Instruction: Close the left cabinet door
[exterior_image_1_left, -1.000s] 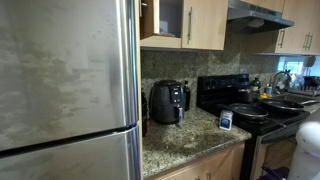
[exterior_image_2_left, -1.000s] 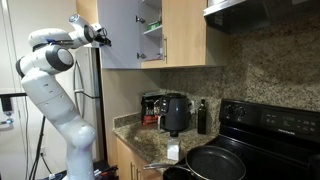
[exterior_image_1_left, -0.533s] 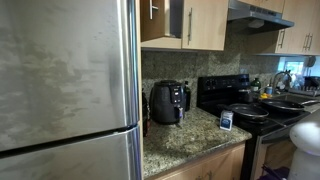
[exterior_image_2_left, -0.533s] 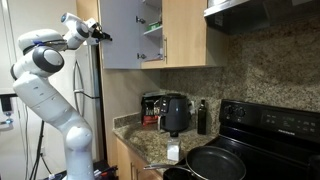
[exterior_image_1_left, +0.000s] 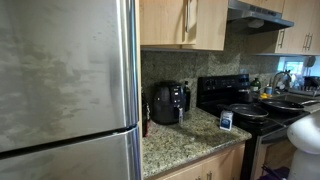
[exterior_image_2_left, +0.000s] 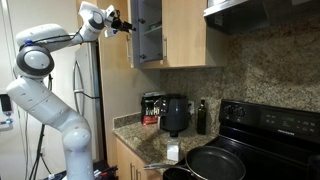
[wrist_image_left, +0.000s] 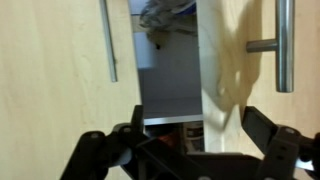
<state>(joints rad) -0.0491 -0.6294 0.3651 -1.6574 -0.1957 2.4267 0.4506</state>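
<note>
The left cabinet door (exterior_image_1_left: 160, 22) looks almost flush with its twin door (exterior_image_1_left: 207, 22) in an exterior view. In an exterior view from the side it is still about half open, and I see its grey inner face (exterior_image_2_left: 147, 35). My gripper (exterior_image_2_left: 127, 22) is at the door's outer face near its free edge. The wrist view seems upside down. There the door (wrist_image_left: 232, 30) is the near panel with the thick silver handle (wrist_image_left: 285, 45), and a gap shows the shelves inside. My gripper (wrist_image_left: 195, 128) is open and empty. I cannot tell whether a finger touches the door.
A stainless-steel fridge (exterior_image_1_left: 65, 80) stands beside the cabinet. Below are a granite counter (exterior_image_1_left: 185, 135) with a black appliance (exterior_image_1_left: 168, 102), a black stove (exterior_image_1_left: 240, 100) with a pan (exterior_image_2_left: 215, 160), and a range hood (exterior_image_1_left: 258, 14).
The left cabinet door has swung from wide open to about half open. My arm has stretched out and the gripper has followed the door toward the cabinet.
</note>
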